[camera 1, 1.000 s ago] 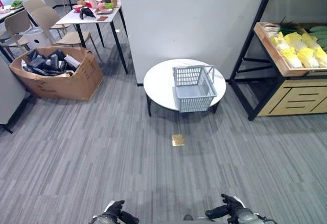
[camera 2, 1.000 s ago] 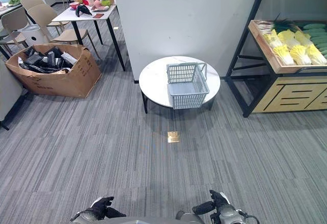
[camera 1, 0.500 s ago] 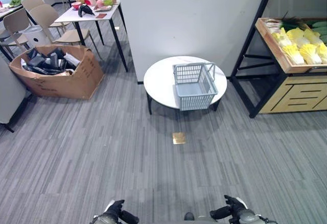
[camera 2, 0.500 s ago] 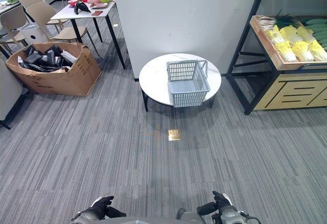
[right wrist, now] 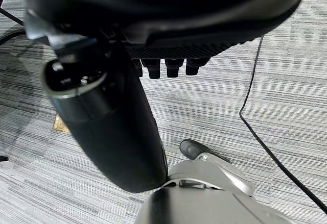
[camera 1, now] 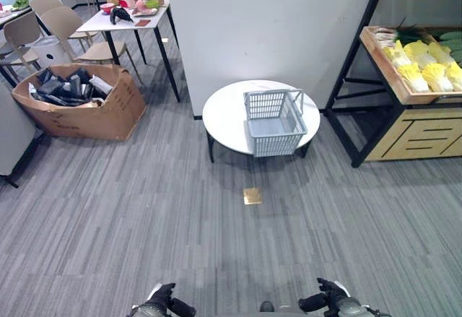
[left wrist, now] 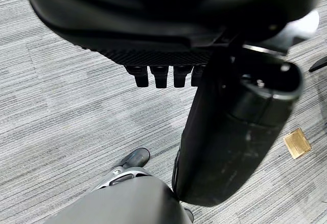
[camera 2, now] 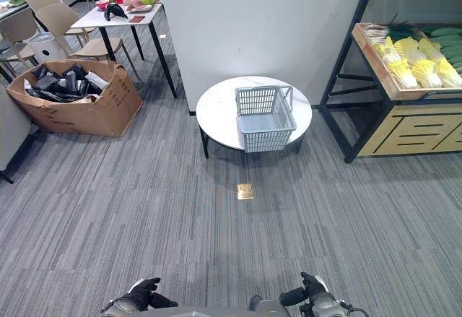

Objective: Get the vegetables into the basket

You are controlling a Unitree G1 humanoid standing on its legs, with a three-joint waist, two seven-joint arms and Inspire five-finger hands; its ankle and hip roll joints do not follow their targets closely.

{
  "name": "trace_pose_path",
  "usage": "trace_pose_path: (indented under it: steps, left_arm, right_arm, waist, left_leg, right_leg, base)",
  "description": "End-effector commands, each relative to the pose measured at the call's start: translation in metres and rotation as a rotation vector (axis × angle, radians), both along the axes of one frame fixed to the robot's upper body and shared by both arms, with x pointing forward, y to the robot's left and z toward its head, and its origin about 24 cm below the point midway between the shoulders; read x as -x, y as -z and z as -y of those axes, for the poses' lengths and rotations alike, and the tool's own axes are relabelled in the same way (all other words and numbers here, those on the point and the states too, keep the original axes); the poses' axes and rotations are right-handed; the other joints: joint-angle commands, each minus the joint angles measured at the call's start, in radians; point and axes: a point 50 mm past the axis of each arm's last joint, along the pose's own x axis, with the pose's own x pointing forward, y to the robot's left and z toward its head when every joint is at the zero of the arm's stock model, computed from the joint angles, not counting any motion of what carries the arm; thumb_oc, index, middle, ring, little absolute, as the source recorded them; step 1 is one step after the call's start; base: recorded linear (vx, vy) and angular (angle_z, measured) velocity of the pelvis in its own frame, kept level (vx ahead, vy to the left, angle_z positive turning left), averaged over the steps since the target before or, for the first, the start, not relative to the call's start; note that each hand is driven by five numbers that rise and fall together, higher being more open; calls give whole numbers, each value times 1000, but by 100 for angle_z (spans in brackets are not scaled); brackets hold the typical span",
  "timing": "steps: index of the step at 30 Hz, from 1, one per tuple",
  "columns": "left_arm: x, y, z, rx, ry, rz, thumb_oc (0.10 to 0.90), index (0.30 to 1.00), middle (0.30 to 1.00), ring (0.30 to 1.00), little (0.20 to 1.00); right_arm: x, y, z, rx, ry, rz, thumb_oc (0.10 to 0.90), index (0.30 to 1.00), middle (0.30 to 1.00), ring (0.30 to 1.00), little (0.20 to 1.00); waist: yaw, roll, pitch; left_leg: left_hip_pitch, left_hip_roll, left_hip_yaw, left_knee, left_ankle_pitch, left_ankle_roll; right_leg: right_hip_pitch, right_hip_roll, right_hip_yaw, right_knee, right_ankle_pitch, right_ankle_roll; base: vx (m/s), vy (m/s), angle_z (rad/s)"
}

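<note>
A grey plastic basket (camera 1: 275, 122) stands empty on a low round white table (camera 1: 224, 115) ahead of me. The vegetables (camera 1: 422, 71), pale yellow cabbages with some green ones behind, lie in a wooden tray on the black-framed shelf (camera 1: 354, 64) at the far right. My left hand (camera 1: 160, 304) and right hand (camera 1: 328, 304) hang low at the near edge, far from the table and the shelf. In the wrist views the left hand (left wrist: 163, 55) and right hand (right wrist: 168, 50) have relaxed fingers with nothing in them, over grey carpet.
A white pillar (camera 1: 267, 28) rises right behind the round table. An open cardboard box (camera 1: 79, 104) of dark items sits on the floor at the left. Tables and chairs (camera 1: 130, 17) stand at the back left. A brass floor plate (camera 1: 252, 196) lies on the carpet before the table.
The whole picture has shifted slightly, so the camera moved. The basket, table and vegetables stay where they were, and both hands remain low and empty.
</note>
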Motion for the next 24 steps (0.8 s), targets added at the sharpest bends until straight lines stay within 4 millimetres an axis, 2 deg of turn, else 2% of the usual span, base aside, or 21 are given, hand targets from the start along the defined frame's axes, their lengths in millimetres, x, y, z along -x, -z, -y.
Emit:
trace_pose_path:
  steps: [1,15,24]
  left_arm:
    - [33,3,-20,-67,-21,-135,900,1000,1000,1000,1000]
    - [32,2,-22,-65,-31,-135,900,1000,1000,1000,1000]
    - [30,1,-28,-74,-55,-126,900,1000,1000,1000,1000]
  right_arm:
    - [31,8,-2,10,-44,-146,900,1000,1000,1000,1000]
    - [31,8,-4,2,-47,-146,900,1000,1000,1000,1000]
    - [25,7,-6,-1,-68,-128,900,1000,1000,1000,1000]
  waist:
    - [-8,-56,-2]
    - [-5,-69,-2]
    - [-4,-87,13]
  left_leg:
    - [-4,-20,10,-99,70,-64]
    - [11,-30,24,-99,49,-51]
    - [21,-49,30,-99,29,-23]
  right_leg:
    - [148,-89,-11,-240,145,143]
    - [155,-102,1,-240,146,151]
    - [129,-127,26,-179,142,163]
  base:
    - [0,0,0]
    - [30,24,-2]
    - [33,83,-8]
